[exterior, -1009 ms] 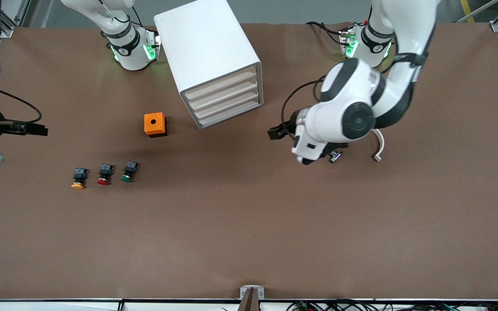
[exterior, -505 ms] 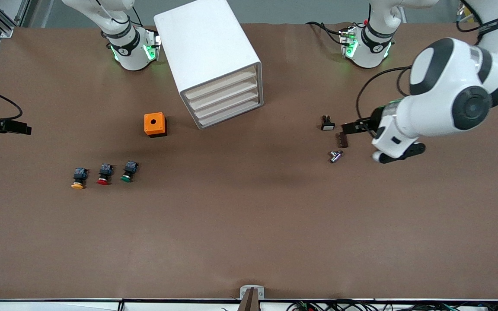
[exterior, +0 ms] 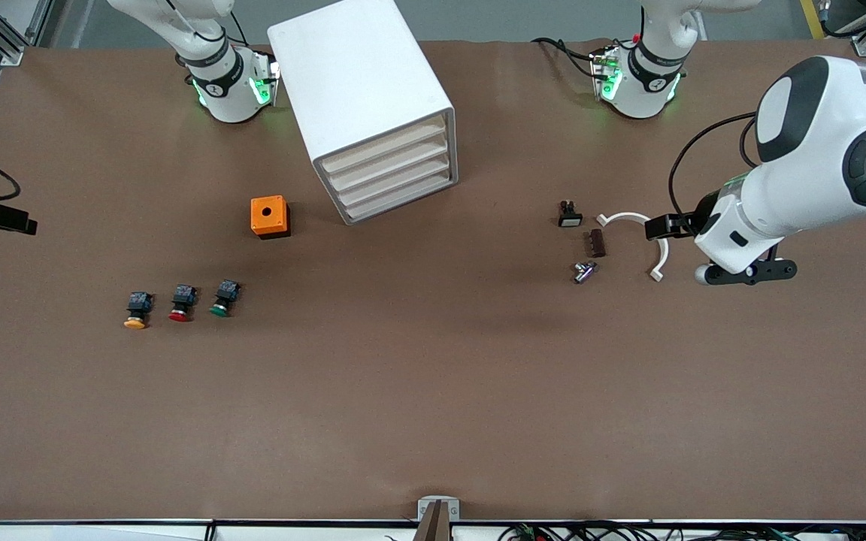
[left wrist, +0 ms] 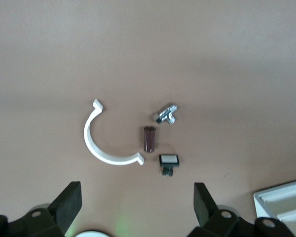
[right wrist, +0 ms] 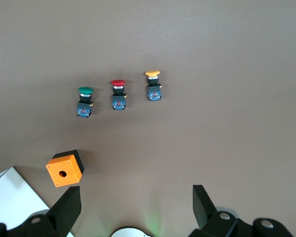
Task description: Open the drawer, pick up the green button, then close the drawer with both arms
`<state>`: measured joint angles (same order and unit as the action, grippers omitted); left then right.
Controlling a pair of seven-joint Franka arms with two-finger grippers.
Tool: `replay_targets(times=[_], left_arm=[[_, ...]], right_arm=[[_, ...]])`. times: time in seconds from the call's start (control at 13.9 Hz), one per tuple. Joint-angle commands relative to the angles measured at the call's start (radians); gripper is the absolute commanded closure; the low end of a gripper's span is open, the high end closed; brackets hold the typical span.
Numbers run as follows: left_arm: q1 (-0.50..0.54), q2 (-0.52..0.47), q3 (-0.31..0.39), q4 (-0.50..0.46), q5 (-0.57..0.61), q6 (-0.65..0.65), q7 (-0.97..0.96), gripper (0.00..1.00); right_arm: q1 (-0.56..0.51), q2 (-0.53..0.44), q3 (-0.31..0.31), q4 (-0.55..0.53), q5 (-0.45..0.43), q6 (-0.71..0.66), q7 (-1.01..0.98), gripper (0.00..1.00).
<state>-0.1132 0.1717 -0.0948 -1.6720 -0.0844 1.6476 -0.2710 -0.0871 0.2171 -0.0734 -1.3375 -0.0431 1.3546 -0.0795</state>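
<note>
The white cabinet (exterior: 361, 90) stands between the two arm bases, all four cream fronts flush. The drawer (exterior: 403, 200) is its bottommost one and is shut. The button (exterior: 222, 298) with the green cap lies on the table nearer the front camera than the cabinet, toward the right arm's end; it also shows in the right wrist view (right wrist: 85, 101). My left gripper (exterior: 657, 227) hangs open and empty over the table by a white curved clip (exterior: 628, 218). My right gripper (exterior: 16, 222) is open and empty over the table's edge at the right arm's end.
A red-capped button (exterior: 181, 302) and a yellow-orange-capped one (exterior: 136, 309) lie beside the green one. An orange box with a hole (exterior: 270, 216) sits near the cabinet. A brown piece (exterior: 597, 243), a metal part (exterior: 584, 271) and a small black switch (exterior: 569, 214) lie by the clip.
The left arm has swung away from the cabinet toward its own end of the table, uncovering the small parts. The right gripper has drawn back toward the table's edge.
</note>
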Motion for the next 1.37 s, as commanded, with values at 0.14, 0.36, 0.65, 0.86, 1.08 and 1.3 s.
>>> replay_targets(times=[0.14,0.36,0.65,0.86,1.08,1.3], left_arm=[[0.019,-0.034,-0.008,-0.06,0.035,0.107,0.079,0.0],[0.047,-0.058,-0.011,-0.11,0.052,0.171,0.142,0.0],[0.095,-0.077,-0.011,-0.146,0.052,0.204,0.202,0.0],[0.124,-0.089,-0.013,-0.138,0.052,0.189,0.237,0.0],[0.133,-0.139,-0.005,-0.103,0.051,0.123,0.237,0.0],[0.156,-0.169,-0.006,-0.034,0.049,0.06,0.227,0.0]], right_arm=[[0.003,0.004,0.011,0.1,0.006,-0.132,0.012,0.0],[0.006,-0.063,0.009,0.083,0.02,-0.094,0.026,0.0],[-0.008,-0.128,0.006,0.025,0.022,-0.081,0.027,0.0],[-0.077,-0.25,0.003,-0.133,0.115,0.03,0.026,0.0],[-0.085,-0.335,0.006,-0.224,0.112,0.074,0.021,0.0],[-0.047,-0.36,0.017,-0.224,0.037,0.057,-0.003,0.0]])
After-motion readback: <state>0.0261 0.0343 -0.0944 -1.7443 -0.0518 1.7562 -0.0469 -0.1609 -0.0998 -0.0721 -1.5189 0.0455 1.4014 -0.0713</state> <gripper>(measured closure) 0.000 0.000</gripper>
